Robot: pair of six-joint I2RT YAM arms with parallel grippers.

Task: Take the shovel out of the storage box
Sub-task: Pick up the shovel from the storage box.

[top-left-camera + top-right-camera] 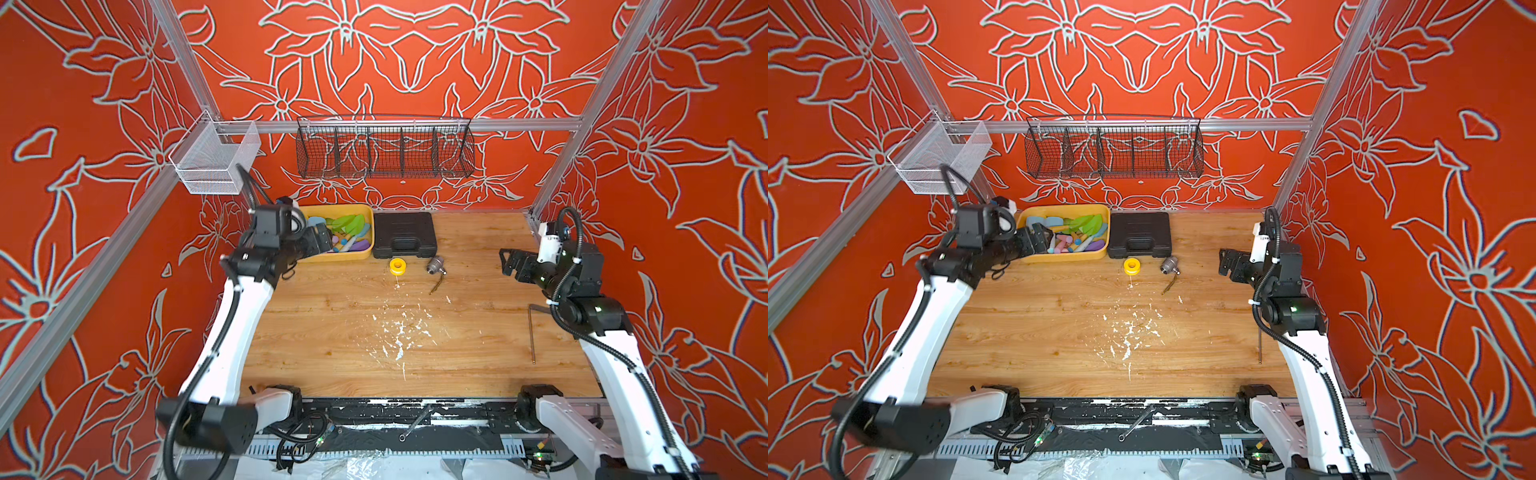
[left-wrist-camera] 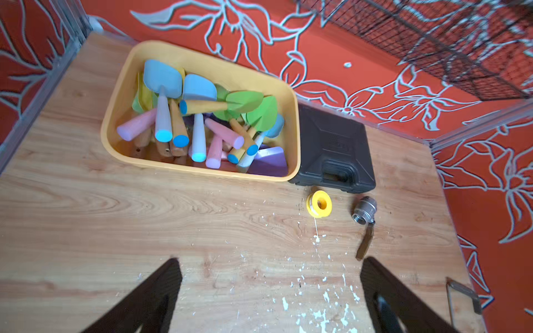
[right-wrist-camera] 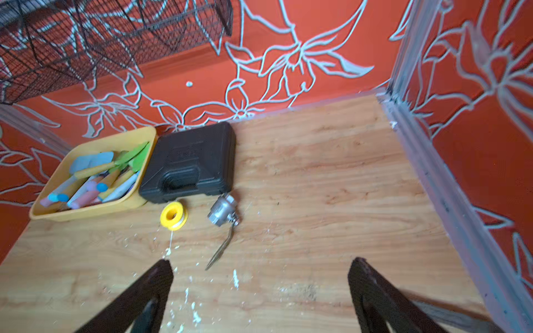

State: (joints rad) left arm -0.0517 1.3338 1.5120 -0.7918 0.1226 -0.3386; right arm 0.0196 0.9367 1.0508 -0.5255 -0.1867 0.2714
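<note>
yellow plastic box [image 2: 122, 92] lies just ahead of the left gripper [image 2: 271, 259], whose jaws stand wide and empty, likely ready to straddle something; the green-bladed shovel [image 2: 245, 101] lies topmost inside, its orange handle [image 2: 204, 106] exposed, probably the easiest hold. right gripper [image 3: 259, 259], spread and empty, hangs well aside.

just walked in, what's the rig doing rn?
The left gripper hangs open at the left end of the yellow storage box, holding nothing. The toy shovels all lie piled inside the box; none is out yet. The right gripper is open too, empty, above the right side of the table.
</note>
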